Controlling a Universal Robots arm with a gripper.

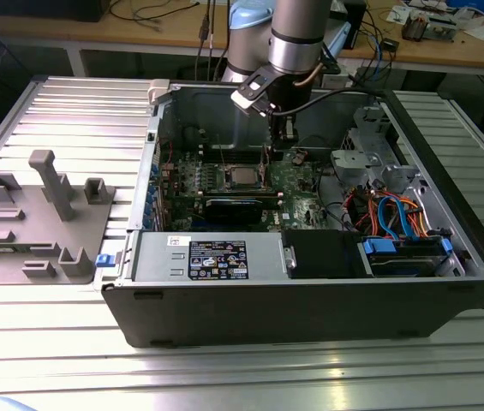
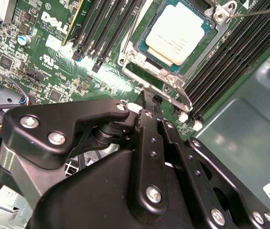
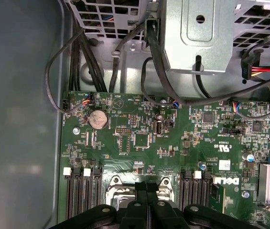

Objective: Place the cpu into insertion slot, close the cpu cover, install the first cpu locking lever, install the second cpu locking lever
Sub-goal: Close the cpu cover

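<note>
The cpu (image 2: 178,31) already lies in the slot (image 2: 134,57), silver top up, on the green board (image 3: 139,124) inside the open case (image 1: 310,317), which stands on the ribbed metal surface (image 1: 224,377); so the first step looks done. The cover (image 2: 199,50) appears to be still open, its frame not lying over the chip in the second wrist view; that step seems not yet done. What is left, by the look of it, is closing the cover, then the locking; one lever (image 2: 134,29) runs as a thin wire across the memory slots (image 2: 230,62) and the other lever (image 2: 261,10) slants off past the cover's corner; both seem to stand free and unlatched, but this is a judgement. The claw (image 3: 146,186) hangs low over the board just beside the slot's edge, its fingers drawn narrow with only a seam between them and nothing visibly held; whether it touches the metal strip at that edge cannot be told. In the exterior view the chip lies toward the exterior view's left of the claw. As for writing: the board bears a white maker's logo and fine white markings; a black label (image 1: 218,259) with white print sits on the grey box at the case's near side; a white sticker shows on the case wall in the second wrist view; the small print is too fine to make out.
</note>
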